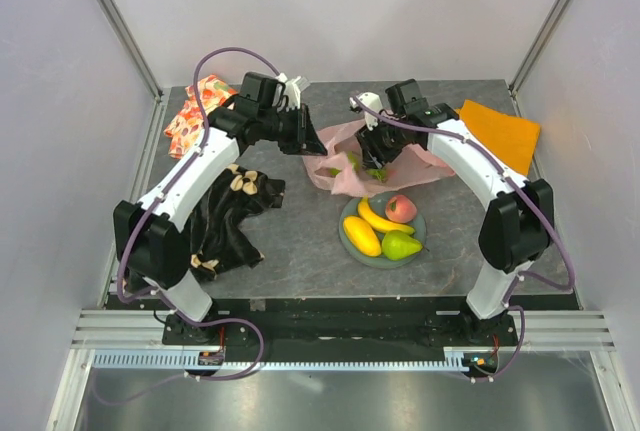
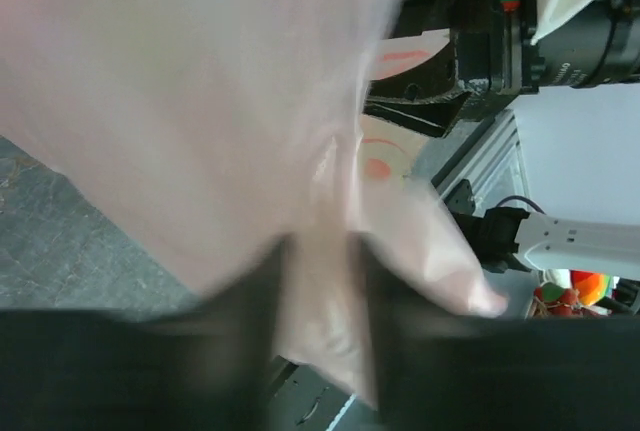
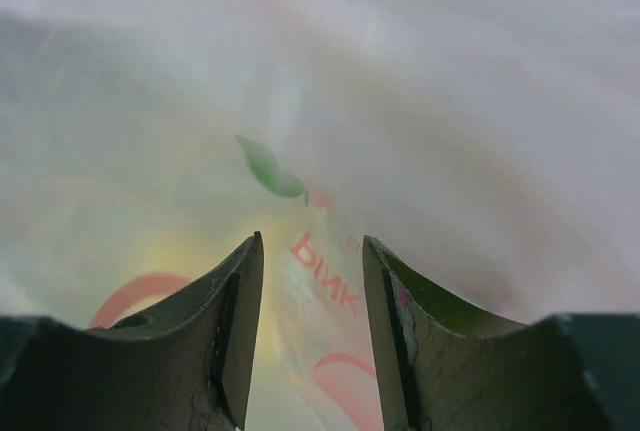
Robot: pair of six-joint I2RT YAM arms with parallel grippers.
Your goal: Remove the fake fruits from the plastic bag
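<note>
The pink plastic bag (image 1: 345, 141) lies crumpled at the table's middle back, with green fake fruits (image 1: 353, 161) showing through it. A banana (image 1: 383, 218), a mango (image 1: 361, 236), a peach (image 1: 401, 208) and a pear (image 1: 400, 246) lie on a grey-green plate (image 1: 349, 213). My left gripper (image 1: 300, 136) is at the bag's left edge. In the blurred left wrist view its jaws (image 2: 320, 261) stand apart with a fold of the plastic bag (image 2: 200, 101) between them. My right gripper (image 1: 378, 151) reaches into the bag. Its jaws (image 3: 312, 251) are open, with printed bag film (image 3: 330, 291) ahead and a green shape (image 3: 270, 171) beyond.
A black patterned cloth (image 1: 230, 216) lies by the left arm. An orange cloth (image 1: 500, 131) sits at the back right and a floral fabric (image 1: 195, 116) at the back left. Grey walls close in the table on three sides.
</note>
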